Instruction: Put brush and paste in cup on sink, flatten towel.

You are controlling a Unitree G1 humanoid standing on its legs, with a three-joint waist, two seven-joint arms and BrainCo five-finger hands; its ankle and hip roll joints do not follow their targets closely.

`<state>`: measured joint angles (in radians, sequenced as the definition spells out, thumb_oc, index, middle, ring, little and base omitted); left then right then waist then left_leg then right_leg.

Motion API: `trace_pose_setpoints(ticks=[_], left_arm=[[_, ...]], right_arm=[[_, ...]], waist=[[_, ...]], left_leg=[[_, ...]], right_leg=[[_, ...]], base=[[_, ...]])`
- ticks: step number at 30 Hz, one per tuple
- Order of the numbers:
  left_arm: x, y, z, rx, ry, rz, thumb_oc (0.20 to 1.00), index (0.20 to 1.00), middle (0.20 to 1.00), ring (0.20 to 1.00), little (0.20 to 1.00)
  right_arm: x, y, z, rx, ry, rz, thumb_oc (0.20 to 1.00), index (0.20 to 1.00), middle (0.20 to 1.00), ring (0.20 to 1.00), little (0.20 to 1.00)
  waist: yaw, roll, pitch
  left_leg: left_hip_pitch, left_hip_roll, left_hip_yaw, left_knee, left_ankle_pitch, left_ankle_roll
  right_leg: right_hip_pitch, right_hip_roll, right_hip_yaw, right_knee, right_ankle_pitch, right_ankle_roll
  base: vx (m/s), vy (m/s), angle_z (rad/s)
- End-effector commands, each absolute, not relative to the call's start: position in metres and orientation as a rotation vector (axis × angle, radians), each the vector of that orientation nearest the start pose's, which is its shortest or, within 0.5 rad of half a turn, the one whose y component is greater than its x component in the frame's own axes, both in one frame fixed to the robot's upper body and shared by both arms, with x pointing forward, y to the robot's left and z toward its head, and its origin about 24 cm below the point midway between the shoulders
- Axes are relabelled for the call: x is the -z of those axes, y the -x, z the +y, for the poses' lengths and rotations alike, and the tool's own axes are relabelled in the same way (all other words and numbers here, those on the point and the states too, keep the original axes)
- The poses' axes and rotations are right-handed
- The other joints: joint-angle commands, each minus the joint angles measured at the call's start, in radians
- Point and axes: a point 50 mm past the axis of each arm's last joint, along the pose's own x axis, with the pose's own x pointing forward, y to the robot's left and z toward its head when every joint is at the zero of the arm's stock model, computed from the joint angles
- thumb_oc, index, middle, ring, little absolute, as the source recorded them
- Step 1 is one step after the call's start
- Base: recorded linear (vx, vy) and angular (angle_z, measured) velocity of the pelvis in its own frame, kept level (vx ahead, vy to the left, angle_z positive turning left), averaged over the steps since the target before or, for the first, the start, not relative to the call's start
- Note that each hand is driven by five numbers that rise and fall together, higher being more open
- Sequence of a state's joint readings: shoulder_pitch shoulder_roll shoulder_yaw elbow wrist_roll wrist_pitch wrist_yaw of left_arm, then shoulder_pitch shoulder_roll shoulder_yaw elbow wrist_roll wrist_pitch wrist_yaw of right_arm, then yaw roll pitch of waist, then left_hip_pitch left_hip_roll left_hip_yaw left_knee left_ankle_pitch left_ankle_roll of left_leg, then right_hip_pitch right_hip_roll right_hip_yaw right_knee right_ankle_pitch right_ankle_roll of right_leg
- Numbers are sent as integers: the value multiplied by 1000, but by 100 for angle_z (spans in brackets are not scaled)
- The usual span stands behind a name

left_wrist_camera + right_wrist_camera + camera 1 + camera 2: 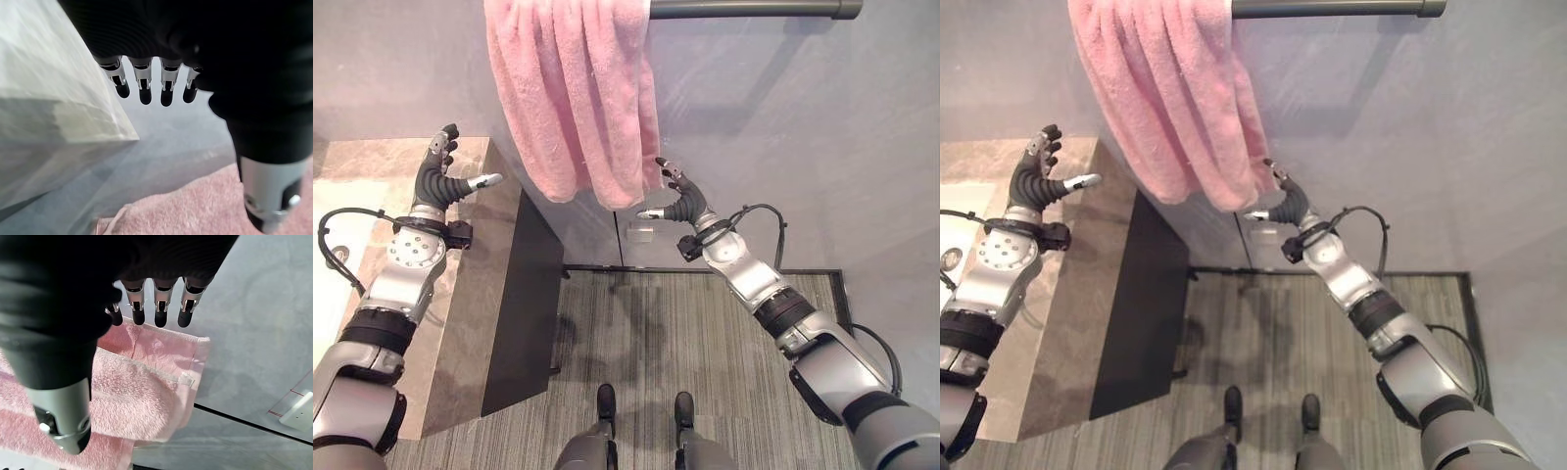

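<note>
Pink towel (pixel 576 93) bunched over dark rail (pixel 754 9); right hand (pixel 680 201) fingers spread at its lower corner, left hand (pixel 443 176) fingers loose, apart over marble counter (pixel 470 313)

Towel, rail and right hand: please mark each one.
towel (pixel 573 98), left eye view, middle of the bunched pink folds.
rail (pixel 744 10), left eye view, bare dark bar beside the towel.
right hand (pixel 683 203), left eye view, dark ribbed back.

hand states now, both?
Left hand: open, holding nothing.
Right hand: open, at the pink towel's lower edge, not gripping.
</note>
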<state>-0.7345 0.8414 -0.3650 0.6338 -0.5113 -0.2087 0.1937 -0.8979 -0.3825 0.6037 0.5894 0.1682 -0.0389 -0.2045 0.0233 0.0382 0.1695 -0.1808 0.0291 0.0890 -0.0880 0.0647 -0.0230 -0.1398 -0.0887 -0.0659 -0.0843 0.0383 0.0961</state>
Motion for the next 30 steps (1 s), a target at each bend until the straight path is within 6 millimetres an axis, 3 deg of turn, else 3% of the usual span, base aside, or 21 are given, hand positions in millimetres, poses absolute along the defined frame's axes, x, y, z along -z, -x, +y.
trace_pose_setpoints(ticks=[1, 5, 20, 30], left_arm=[[-234, -364, 291, -267, -374, -385, 1000, 1000, 1000, 1000, 1000], [-244, -372, 283, -253, -389, -395, 1000, 1000, 1000, 1000, 1000], [-248, -381, 269, -221, -341, -395, 1000, 1000, 1000, 1000, 1000], [-267, -399, 241, -185, -294, -410, 1000, 1000, 1000, 1000, 1000]], right_arm=[[-193, -389, -74, -229, 508, -375, 1000, 1000, 1000, 1000, 1000], [-202, -393, -69, -235, 494, -377, 1000, 1000, 1000, 1000, 1000], [-201, -393, -56, -293, 338, -328, 1000, 1000, 1000, 1000, 1000], [-221, -393, -49, -286, 222, -369, 1000, 1000, 1000, 1000, 1000]], waist=[[-7, -56, -2], [-7, -59, 1], [-13, -62, 2], [-42, -65, 2]], left_leg=[[-58, -6, -10, 1, 36, -47], [-70, -3, -10, 1, 40, -52], [-73, 5, -8, 1, 42, -58], [-93, 8, -6, 1, 45, -64]], right_leg=[[-25, -196, -11, 28, 169, 135], [-32, -195, -17, 18, 175, 137], [-34, -190, -16, 10, 159, 132], [-55, -190, -11, 6, 167, 135]], base=[[0, 0, 0], [0, 0, 0], [0, 0, 0], [-3, 3, 1]])
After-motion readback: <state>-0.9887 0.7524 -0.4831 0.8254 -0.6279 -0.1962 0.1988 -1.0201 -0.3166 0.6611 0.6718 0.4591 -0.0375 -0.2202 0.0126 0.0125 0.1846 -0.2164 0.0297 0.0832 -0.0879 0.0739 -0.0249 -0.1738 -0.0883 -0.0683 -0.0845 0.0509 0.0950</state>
